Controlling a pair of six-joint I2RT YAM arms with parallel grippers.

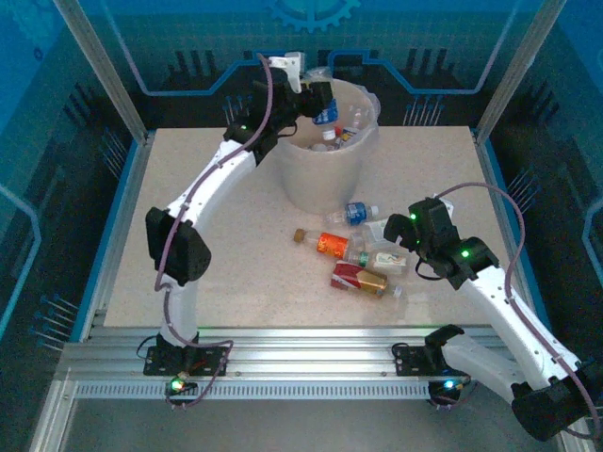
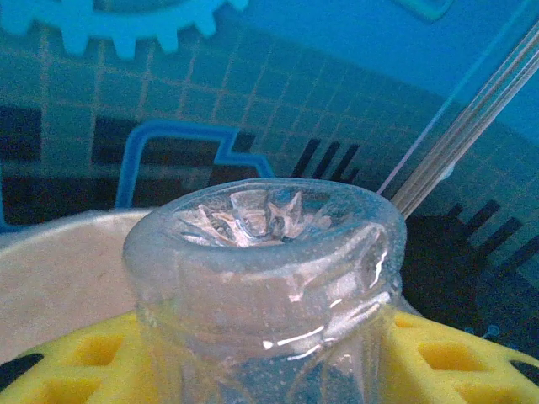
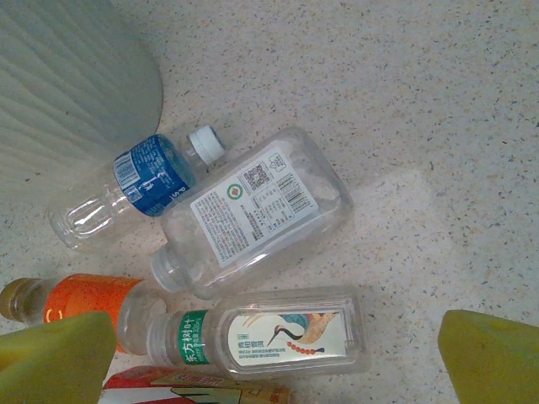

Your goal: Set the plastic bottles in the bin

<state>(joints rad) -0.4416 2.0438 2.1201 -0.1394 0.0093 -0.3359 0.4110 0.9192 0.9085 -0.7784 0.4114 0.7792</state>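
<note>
My left gripper (image 1: 317, 98) hovers over the far rim of the bin (image 1: 320, 174), shut on a clear plastic bottle (image 2: 265, 252) whose crumpled base faces the wrist camera between the yellow fingers (image 2: 76, 362). More bottles lie inside the bin (image 1: 341, 127). Several plastic bottles lie on the table in front of the bin: a blue-labelled one (image 3: 139, 185), a white-labelled one (image 3: 253, 215), an orange one (image 3: 84, 299), a crane-picture one (image 3: 286, 332) and a red one (image 3: 194, 389). My right gripper (image 3: 274, 353) hangs open above the crane-picture bottle, touching nothing.
The pale bin wall (image 3: 67, 84) stands just beyond the blue-labelled bottle. Bare speckled tabletop (image 1: 207, 273) spreads left of the bottles and to their right (image 3: 438, 151). Metal frame posts (image 1: 513, 75) and blue panels enclose the table.
</note>
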